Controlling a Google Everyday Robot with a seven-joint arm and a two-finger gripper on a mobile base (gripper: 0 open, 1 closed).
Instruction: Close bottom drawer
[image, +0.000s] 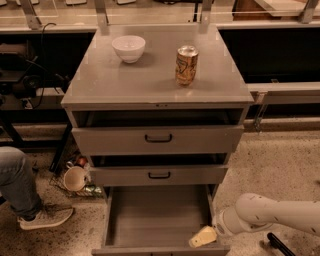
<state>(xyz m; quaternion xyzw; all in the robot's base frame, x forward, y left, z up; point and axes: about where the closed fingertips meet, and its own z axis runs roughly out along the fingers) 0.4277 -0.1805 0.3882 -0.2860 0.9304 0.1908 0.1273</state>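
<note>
The bottom drawer (150, 215) of the grey metal cabinet is pulled far out, showing a plain grey tray with nothing in it. Its front panel lies at the lower edge of the view and its handle is out of view. My white arm comes in from the lower right. My gripper (202, 236), with a cream-coloured tip, sits at the drawer's front right corner, just inside the tray and by the front panel. The middle drawer (159, 175) and top drawer (158, 138) above stand slightly out.
A white bowl (129, 48) and a drink can (186, 65) stand on the cabinet top. A person's leg and shoe (30, 200) are at the left on the floor. A cup and clutter (76, 177) lie beside the cabinet's lower left. A black object (280, 245) lies at lower right.
</note>
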